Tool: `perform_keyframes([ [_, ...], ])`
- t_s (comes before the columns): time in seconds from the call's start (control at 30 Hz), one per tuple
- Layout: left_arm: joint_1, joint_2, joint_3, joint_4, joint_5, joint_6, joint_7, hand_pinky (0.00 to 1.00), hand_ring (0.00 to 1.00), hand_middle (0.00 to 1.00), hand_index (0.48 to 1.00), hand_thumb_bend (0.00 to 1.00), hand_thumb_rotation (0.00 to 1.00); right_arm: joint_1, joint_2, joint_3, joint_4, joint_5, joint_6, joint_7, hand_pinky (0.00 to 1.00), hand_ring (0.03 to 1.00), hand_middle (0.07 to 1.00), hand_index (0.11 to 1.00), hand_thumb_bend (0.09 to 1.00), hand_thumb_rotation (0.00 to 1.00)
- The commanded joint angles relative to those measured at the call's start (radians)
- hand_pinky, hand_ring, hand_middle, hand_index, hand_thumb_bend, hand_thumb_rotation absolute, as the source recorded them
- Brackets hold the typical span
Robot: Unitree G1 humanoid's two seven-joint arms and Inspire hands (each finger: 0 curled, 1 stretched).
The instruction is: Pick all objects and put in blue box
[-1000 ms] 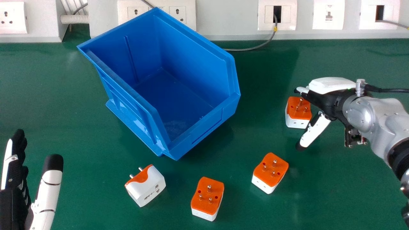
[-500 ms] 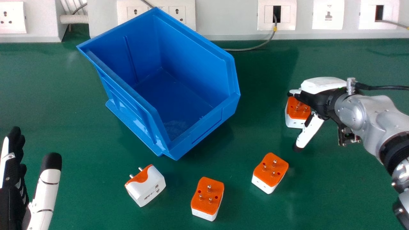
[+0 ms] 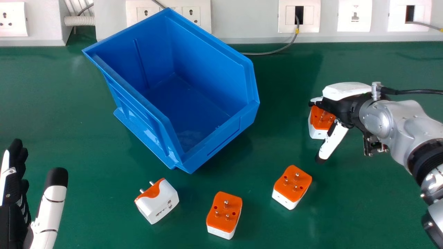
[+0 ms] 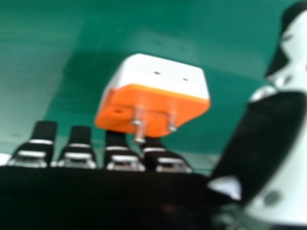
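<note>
The right hand (image 3: 346, 91) has slid inward over the last second and now hangs over the far orange-and-white adapter (image 3: 319, 119), fingers and thumb spread apart with nothing clamped between them. That adapter hasn't budged from its spot on the desk (image 3: 69, 103), to the right of the blue box (image 3: 211, 69), so I'd say the grasp comes next, before any lift. Over at the left edge, the left hand (image 3: 50, 204) waits, open.
</note>
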Motion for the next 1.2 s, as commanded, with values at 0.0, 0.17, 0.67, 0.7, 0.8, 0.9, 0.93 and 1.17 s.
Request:
perform_keyframes([
  [0.0,0.013,0.002,0.014,-0.024,-0.003,-0.014,0.003,1.00,1.00,0.98,0.971,0.66,0.84,-0.044,-0.004,-0.001,0.002,-0.001,0.001,-0.009,0.91,0.957,0.957,0.930,0.759,0.32],
  [0.17,0.012,0.008,0.018,-0.025,-0.008,-0.008,-0.004,0.99,1.00,0.97,0.971,0.67,0.84,-0.056,-0.004,0.002,0.008,-0.008,0.019,-0.014,0.91,0.958,0.957,0.930,0.754,0.31],
  [0.67,0.024,-0.003,0.040,-0.019,-0.016,-0.026,-0.008,0.98,1.00,0.97,0.968,0.67,0.83,-0.069,0.003,-0.001,0.022,-0.014,0.043,-0.054,0.90,0.954,0.950,0.925,0.775,0.34],
  [0.7,0.025,-0.005,0.039,-0.020,-0.014,-0.025,-0.007,0.98,1.00,0.97,0.967,0.68,0.83,-0.070,0.003,-0.001,0.023,-0.014,0.045,-0.052,0.90,0.953,0.950,0.925,0.773,0.34],
  [0.8,0.032,-0.013,0.032,-0.029,-0.009,-0.023,-0.006,0.95,0.99,0.96,0.965,0.70,0.83,-0.073,0.003,-0.006,0.026,-0.009,0.050,-0.050,0.90,0.952,0.949,0.924,0.772,0.34],
  [0.9,0.036,-0.017,0.028,-0.035,-0.002,-0.020,-0.005,0.94,0.98,0.95,0.964,0.71,0.83,-0.073,0.001,-0.006,0.026,-0.009,0.049,-0.055,0.90,0.953,0.949,0.923,0.772,0.34],
  [0.93,0.036,-0.018,0.027,-0.035,-0.002,-0.021,-0.006,0.93,0.98,0.95,0.964,0.71,0.83,-0.073,0.001,-0.004,0.026,-0.011,0.048,-0.059,0.90,0.953,0.949,0.922,0.772,0.34],
  [1.17,0.039,-0.016,0.028,-0.033,-0.020,-0.021,-0.019,0.95,0.98,0.95,0.959,0.71,0.83,-0.076,-0.002,-0.001,0.031,-0.017,0.043,-0.070,0.90,0.952,0.947,0.916,0.755,0.34],
])
